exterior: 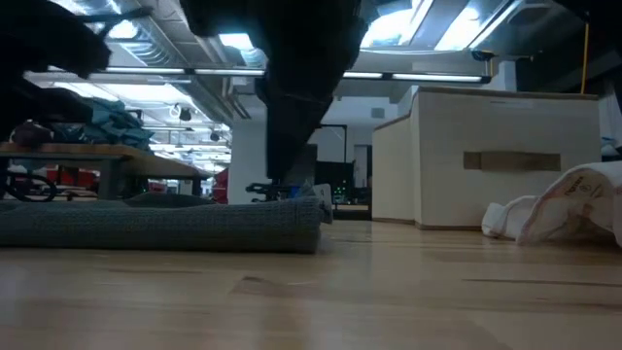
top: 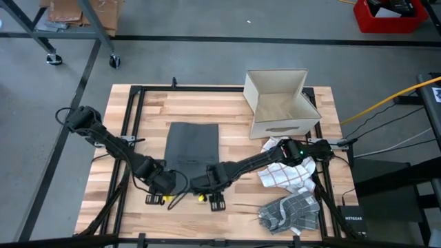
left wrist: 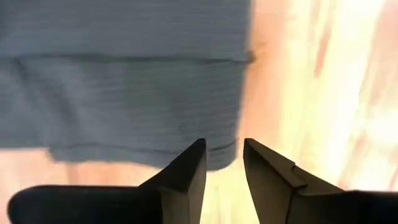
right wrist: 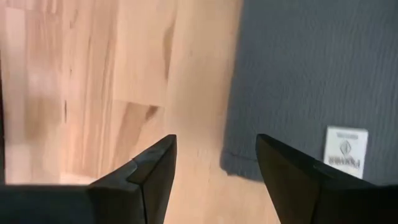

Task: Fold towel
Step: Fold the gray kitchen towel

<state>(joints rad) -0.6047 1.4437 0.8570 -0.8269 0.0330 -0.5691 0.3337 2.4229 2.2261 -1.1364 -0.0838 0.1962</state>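
A dark grey towel [top: 191, 143] lies folded flat on the middle of the wooden table [top: 148, 110], its layered edges showing in the left wrist view [left wrist: 124, 99]. It carries a white label [right wrist: 344, 154] near one corner. My left gripper [top: 165, 182] hovers at the towel's near left corner [left wrist: 230, 152], pointing down, its fingers a little apart with nothing between them. My right gripper [top: 209, 180] hangs beside the near right corner [right wrist: 233, 163], partly open [right wrist: 216, 142] over bare wood. In the low view the towel [exterior: 165, 224] lies flat under a dark arm [exterior: 301, 87].
An open cardboard box [top: 279, 103] stands at the far right of the table. A white checked cloth [top: 289, 176] and a grey checked cloth [top: 289, 212] lie in heaps at the near right, under the right arm. Bare wood lies left of the towel.
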